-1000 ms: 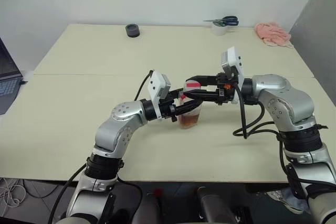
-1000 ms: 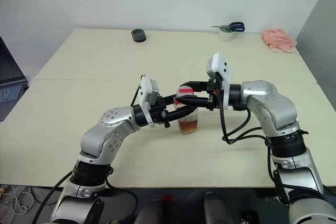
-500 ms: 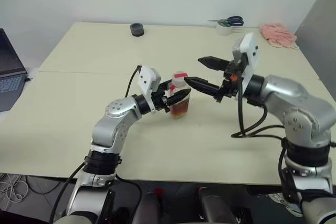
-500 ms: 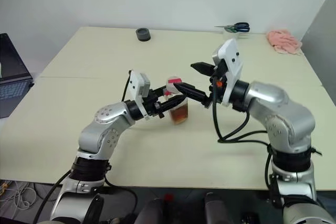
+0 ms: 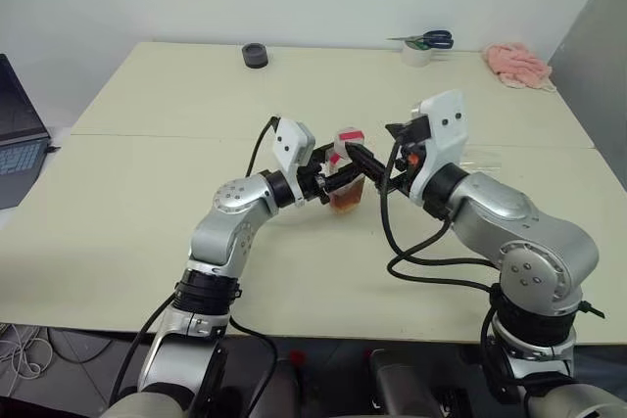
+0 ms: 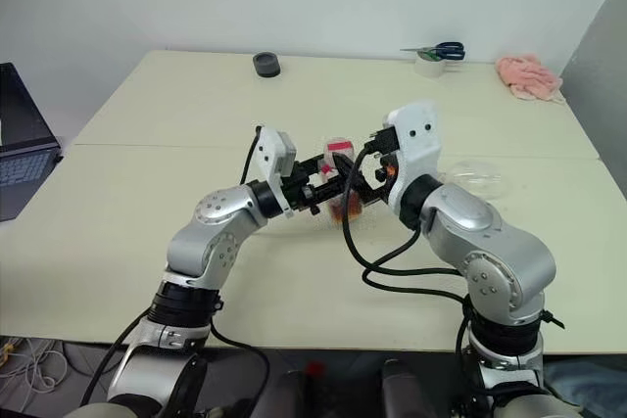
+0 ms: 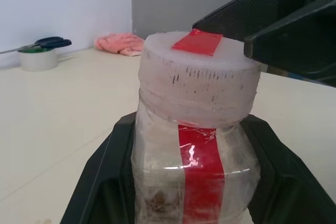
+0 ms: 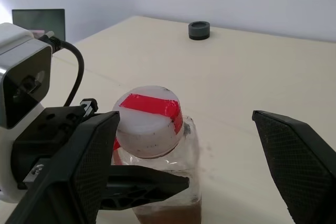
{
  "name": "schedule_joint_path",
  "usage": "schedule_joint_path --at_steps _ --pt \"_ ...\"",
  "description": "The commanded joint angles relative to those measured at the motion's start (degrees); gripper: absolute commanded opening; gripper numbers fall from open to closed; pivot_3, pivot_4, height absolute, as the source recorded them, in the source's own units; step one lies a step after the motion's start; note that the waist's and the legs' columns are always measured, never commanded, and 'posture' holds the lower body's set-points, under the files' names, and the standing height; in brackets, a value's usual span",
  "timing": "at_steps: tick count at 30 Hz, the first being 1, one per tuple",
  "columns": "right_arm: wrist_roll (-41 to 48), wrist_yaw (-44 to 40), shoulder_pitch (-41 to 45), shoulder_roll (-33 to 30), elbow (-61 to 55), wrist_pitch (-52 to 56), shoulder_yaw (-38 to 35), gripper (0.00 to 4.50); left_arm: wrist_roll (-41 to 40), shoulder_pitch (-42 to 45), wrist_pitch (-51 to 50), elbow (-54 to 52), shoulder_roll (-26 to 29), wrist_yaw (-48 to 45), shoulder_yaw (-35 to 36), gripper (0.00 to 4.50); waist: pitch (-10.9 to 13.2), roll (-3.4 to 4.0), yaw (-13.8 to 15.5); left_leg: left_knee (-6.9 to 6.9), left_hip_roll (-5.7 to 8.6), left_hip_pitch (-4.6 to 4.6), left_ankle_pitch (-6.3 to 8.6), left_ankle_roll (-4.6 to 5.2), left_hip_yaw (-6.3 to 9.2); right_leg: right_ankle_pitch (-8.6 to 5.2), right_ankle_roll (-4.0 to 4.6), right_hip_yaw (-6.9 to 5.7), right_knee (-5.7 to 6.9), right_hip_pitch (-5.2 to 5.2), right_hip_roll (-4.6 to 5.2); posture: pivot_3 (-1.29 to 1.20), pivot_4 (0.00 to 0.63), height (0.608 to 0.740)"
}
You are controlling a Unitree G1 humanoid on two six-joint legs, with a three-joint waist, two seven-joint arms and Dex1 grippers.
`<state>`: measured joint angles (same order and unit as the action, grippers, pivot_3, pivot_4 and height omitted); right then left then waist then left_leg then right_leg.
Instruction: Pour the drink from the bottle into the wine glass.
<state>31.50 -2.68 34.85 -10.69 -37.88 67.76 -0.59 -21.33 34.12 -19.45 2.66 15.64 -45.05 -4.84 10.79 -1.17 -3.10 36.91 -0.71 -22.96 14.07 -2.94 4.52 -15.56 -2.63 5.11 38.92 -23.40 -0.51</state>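
Fingers of the left gripper point(image 5: 333, 181) clamp the bottle point(image 7: 195, 150) upright over the bench point(image 5: 147, 173); the right gripper point(image 8: 207, 177) gapes wide around its capped top. Closing squarely on the cap point(image 8: 149, 120) should help unscrewing without tipping the drink point(image 5: 347, 201).

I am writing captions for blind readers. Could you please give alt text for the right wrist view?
A small clear bottle with a white cap is held by the left gripper, between the open right gripper's black fingers. Behind, on the pale table, sits a dark round object.
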Motion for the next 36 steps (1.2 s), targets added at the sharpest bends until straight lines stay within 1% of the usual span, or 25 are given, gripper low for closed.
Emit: schedule_joint_path --at_steps 1,7,16,19,24,25,29,31,34,35,36 --pt "-0.1 1.2 0.5 1.9 -1.7 -0.2 0.7 4.3 -0.1 1.8 1.9 -1.3 -0.3 -0.8 0.1 2.14 0.0 0.0 0.0 0.0 0.0 0.0 0.0 0.0 0.0 0.0 0.01 0.0 0.0 0.0 0.0 0.0 0.15 0.74" --pt "-0.3 0.9 1.0 2.6 -1.2 -0.1 1.7 4.3 0.2 1.8 2.0 -1.1 -0.3 -0.9 0.3 2.14 0.0 0.0 -0.1 0.01 0.01 -0.01 0.0 0.0 0.0 0.0 0.0 0.0 0.0 0.0 0.01 0.0 0.15 0.74" --pt "-4.3 1.9 2.0 3.5 3.6 -2.5 2.4 4.3 0.2 1.2 1.9 -1.7 -0.1 -0.9 0.4 2.14 0.0 0.0 -0.1 0.0 0.0 0.0 0.0 0.0 0.0 0.0 0.0 0.0 0.0 -0.01 0.0 0.0 0.15 0.74" --pt "-4.9 1.8 1.9 4.0 3.9 -3.4 2.5 3.72 0.3 1.2 1.8 -1.7 0.1 -0.9 0.4 2.14 0.0 0.0 -0.1 -0.02 0.0 -0.01 0.0 0.0 0.0 0.0 0.01 0.0 -0.01 -0.01 0.0 0.0 0.15 0.74" --pt "-5.7 1.6 2.1 3.5 3.9 -4.7 2.7 2.01 0.7 1.2 1.9 -1.4 0.1 -0.9 0.5 2.14 0.0 0.0 -0.2 -0.01 0.0 -0.01 0.0 0.0 0.01 0.0 0.01 -0.01 -0.01 -0.01 0.0 0.0 0.15 0.74" --pt "-5.7 1.4 2.2 3.4 3.9 -4.9 2.8 1.93 0.7 1.2 1.9 -1.3 0.1 -1.0 0.5 2.14 0.0 0.0 -0.2 -0.01 0.0 -0.01 0.0 0.0 0.0 0.0 0.01 -0.01 -0.01 -0.01 0.0 0.0 0.15 0.74" --pt "-6.6 -0.1 2.7 2.2 4.5 -8.1 3.5 1.93 0.6 1.3 1.7 -1.4 -0.2 -1.1 0.4 2.14 0.0 0.0 -0.2 -0.01 0.0 -0.01 0.0 0.0 0.01 0.0 0.0 -0.01 -0.01 -0.01 0.0 0.0 0.15 0.74" --pt "-7.0 -2.7 3.1 0.4 5.8 -10.9 4.1 1.93 0.5 1.0 1.4 -1.7 -0.3 -1.2 0.2 2.14 0.0 0.0 -0.2 -0.01 0.0 -0.01 0.0 0.0 0.01 -0.01 -0.02 -0.01 -0.01 -0.01 0.0 0.0 0.15 0.74" --pt "-5.6 -10.3 4.5 -2.6 10.3 -16.8 3.7 1.93 0.1 0.6 0.8 -2.3 -0.2 -1.5 0.0 2.14 0.0 0.0 -0.2 0.0 0.01 -0.01 0.0 0.01 -0.02 -0.01 -0.02 0.0 -0.02 -0.01 0.0 0.0 0.15 0.74" --pt "-3.6 -14.3 5.7 -3.1 13.4 -18.4 2.6 1.93 0.0 0.7 0.6 -2.2 -0.2 -1.7 -0.1 2.14 0.0 0.0 -0.2 0.0 0.01 0.0 0.0 0.01 -0.02 -0.01 -0.03 0.0 -0.02 -0.01 0.0 0.0 0.15 0.74" --pt "-1.4 -20.6 7.0 -4.6 16.4 -19.9 2.4 1.93 -0.2 0.7 0.2 -2.3 -0.1 -2.0 -0.2 2.14 0.0 0.0 -0.2 0.0 0.01 0.01 0.0 0.01 -0.02 -0.01 -0.03 0.0 -0.02 -0.01 0.0 0.0 0.15 0.74"
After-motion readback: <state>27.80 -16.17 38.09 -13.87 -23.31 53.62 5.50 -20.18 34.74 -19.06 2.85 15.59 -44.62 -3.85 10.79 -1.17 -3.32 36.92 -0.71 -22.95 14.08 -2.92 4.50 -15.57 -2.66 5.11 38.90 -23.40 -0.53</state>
